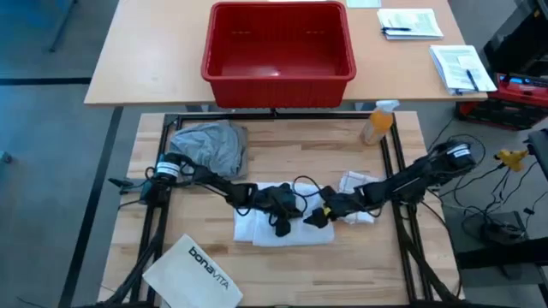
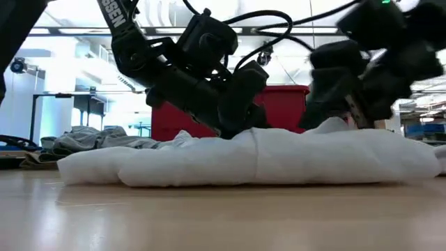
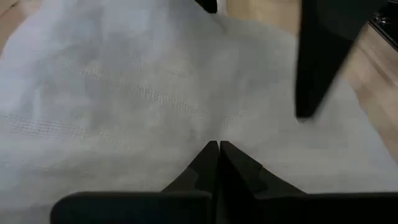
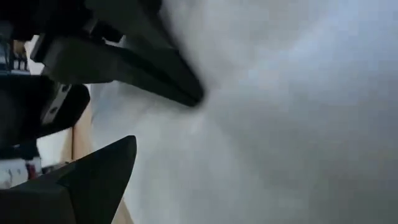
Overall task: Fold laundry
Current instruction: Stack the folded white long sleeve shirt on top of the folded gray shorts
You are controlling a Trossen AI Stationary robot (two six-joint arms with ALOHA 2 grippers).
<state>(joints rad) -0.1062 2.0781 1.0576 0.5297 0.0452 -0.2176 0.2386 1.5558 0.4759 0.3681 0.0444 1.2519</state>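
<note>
My left gripper (image 3: 218, 149) was down on the white shirt (image 1: 282, 224), its two fingers pressed together with nothing visibly between them, tips touching the cloth. My right gripper (image 1: 318, 217) sat just beside it on the same shirt, and there I couldn't tell whether its fingers were apart or together. The shirt lay in a thick folded wad near the middle of the wooden table (image 1: 282, 154); from table height it looked puffy, with a soft crease down the middle. I judged this the flattening stage, so the thing was to press evenly and sweep outward from the crease, both tips low, without snagging a layer and dragging the stack. The grey T-shirt (image 1: 210, 145) waited bunched at the far left corner, well apart. Beyond that: the bonavita bag (image 1: 193, 272) at the near edge, a spray bottle (image 1: 378, 122) far right, the red basket (image 1: 279, 53) behind.
</note>
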